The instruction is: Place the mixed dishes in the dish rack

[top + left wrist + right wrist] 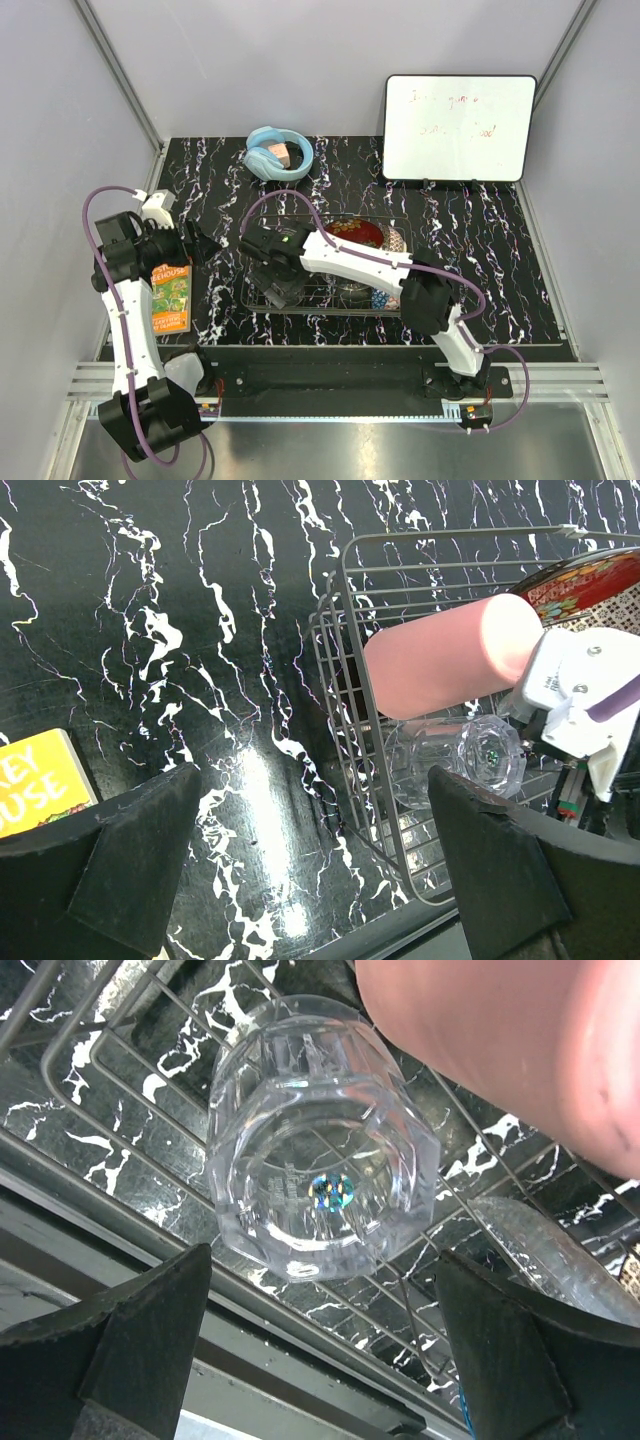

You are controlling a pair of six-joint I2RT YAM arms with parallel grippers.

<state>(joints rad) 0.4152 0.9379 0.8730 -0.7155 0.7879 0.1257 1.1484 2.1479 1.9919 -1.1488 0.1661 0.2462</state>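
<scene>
Left gripper (pixel 310 880): released and empty, fingers spread above the bare black marbled table (pixel 150 600), just outside the left end wall of the dish rack (pixel 338 650). The orange book (pixel 40 795) lay near it on the table, on the side away from the rack.

Right gripper (pixel 320 1360): also open, grasping nothing. It hung over the rack's near-left corner, and its arm crossed above most of the rack.

The small clear glass tumbler (pixel 320 1140) rested on the rack wires with its base toward the right wrist camera, clear of both fingers. The salmon-pink plastic cup (pixel 450 655) lay on its side just beside it, one end at the rack's left wall. The red gold-decorated lacquer dish (pixel 355 233) sat at the rack's far side.

Open table remained between rack and book. The light blue headphones (pixel 278 152) and the whiteboard (pixel 460 128) stood well apart, along the far edge.
</scene>
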